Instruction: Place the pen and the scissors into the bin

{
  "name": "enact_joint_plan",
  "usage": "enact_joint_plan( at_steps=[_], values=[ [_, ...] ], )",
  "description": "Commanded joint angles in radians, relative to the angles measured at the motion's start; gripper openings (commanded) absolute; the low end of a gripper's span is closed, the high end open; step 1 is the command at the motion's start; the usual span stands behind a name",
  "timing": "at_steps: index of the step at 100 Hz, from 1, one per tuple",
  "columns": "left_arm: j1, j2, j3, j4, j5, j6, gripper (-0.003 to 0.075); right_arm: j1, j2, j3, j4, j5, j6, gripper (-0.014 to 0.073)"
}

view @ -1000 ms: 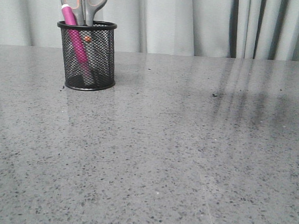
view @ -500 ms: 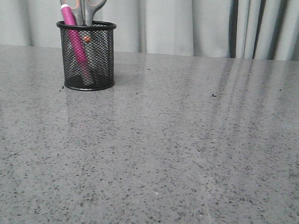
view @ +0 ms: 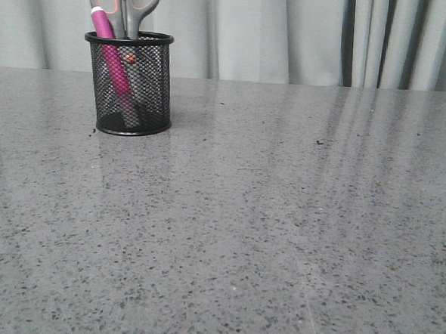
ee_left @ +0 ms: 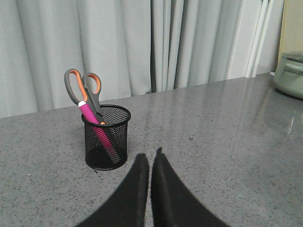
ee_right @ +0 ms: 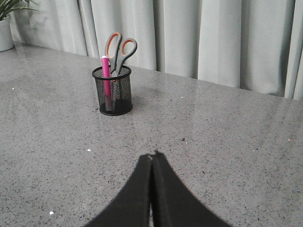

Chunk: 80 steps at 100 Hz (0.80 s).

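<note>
The black mesh bin [view: 134, 86] stands at the far left of the grey table. The magenta pen [view: 109, 50] and the scissors [view: 132, 2] stand inside it, handles and pen end above the rim. Neither gripper shows in the front view. In the left wrist view the bin [ee_left: 106, 138], pen [ee_left: 96, 130] and scissors [ee_left: 83, 86] lie just beyond my left gripper [ee_left: 149, 155], which is shut and empty. In the right wrist view the bin [ee_right: 112, 91], pen [ee_right: 106, 75] and scissors [ee_right: 120, 49] are well away from my right gripper [ee_right: 152, 155], shut and empty.
Grey curtains hang behind the table's far edge. A pale green pot [ee_left: 289, 73] sits at the table's edge in the left wrist view. A potted plant [ee_right: 6, 23] stands at a corner in the right wrist view. Speckled tabletop [view: 280, 231] fills the remaining view.
A dark shadow on the right side of the table has faded away. The bin, pen and scissors have not moved.
</note>
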Motion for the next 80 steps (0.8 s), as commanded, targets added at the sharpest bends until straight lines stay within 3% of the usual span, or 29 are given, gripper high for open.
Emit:
enact_joint_plan(
  at_steps=[1,34,41,54,68,80],
  values=[
    [-0.008,0.014,-0.024,-0.023,-0.072,-0.01,-0.0019,-0.007,0.029,-0.02,-0.009,-0.067,-0.008,-0.0069],
    [0.0,0.014,-0.005,-0.023,-0.071,-0.01,-0.0019,-0.007,0.032,-0.02,-0.009,-0.067,-0.008,-0.0069],
    [0.022,-0.002,0.021,0.089,-0.12,0.045,-0.0019,-0.007,0.032,-0.02,-0.009,-0.067,-0.008,-0.0069],
    [0.114,-0.071,0.18,0.27,-0.282,0.047,-0.0019,-0.007,0.032,-0.02,-0.009,-0.067,-0.008,-0.0069],
    [0.213,-0.137,0.379,0.258,-0.467,0.006,-0.0019,-0.007,0.032,-0.02,-0.009,-0.067,-0.008,-0.0069],
    [0.266,-0.136,0.474,0.255,-0.475,-0.15,-0.0019,-0.007,0.032,-0.02,-0.009,-0.067,-0.008,-0.0069]
  ],
)
